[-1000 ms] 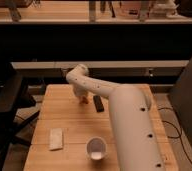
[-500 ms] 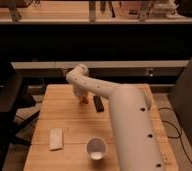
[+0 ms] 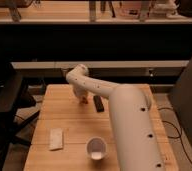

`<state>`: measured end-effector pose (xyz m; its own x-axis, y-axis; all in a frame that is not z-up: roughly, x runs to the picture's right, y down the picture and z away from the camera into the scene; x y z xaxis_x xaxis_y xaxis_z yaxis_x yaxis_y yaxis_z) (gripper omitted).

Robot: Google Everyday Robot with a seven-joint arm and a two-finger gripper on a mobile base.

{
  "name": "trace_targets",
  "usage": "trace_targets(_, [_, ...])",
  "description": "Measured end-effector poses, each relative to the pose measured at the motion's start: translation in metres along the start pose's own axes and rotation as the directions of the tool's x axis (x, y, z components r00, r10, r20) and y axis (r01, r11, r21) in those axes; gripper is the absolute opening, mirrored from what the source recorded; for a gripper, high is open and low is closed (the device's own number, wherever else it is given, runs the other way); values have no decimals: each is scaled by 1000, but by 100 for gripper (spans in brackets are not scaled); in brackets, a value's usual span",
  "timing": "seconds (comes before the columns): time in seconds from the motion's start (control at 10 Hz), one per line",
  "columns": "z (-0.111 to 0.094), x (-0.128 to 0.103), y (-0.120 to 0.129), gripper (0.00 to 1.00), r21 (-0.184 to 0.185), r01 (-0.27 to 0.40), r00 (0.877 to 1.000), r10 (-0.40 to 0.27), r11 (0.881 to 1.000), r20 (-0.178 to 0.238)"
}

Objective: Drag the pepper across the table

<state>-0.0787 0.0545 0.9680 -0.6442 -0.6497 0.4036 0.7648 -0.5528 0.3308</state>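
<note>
The pepper (image 3: 84,100) shows as a tiny orange-red spot on the light wooden table (image 3: 64,120), toward its far middle. My white arm reaches from the lower right across the table to the far side. My gripper (image 3: 81,94) hangs down from the arm's end right over the pepper, hiding most of it. The pepper sits just left of the flat black bar (image 3: 98,103).
A white cup (image 3: 96,148) stands near the table's front edge beside my arm. A pale folded cloth (image 3: 56,138) lies front left. A dark chair (image 3: 6,107) stands to the left of the table. A dark counter and shelf run behind.
</note>
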Motion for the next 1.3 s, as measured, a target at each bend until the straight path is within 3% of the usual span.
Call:
trace_targets(0.3, [-17, -12, 16, 1, 12, -54, 998, 54, 998, -30])
trace_targets(0.4, [-21, -20, 26, 1, 24, -81, 996, 82, 996, -39])
trace_targets(0.6, [-22, -20, 24, 1, 65, -66, 997, 69, 996, -42])
trace_targets(0.9, [-10, -16, -2, 1, 39, -29, 999, 29, 999, -19])
trace_targets(1.3, [-9, -32, 6, 1, 37, -16, 1000, 16, 999, -12])
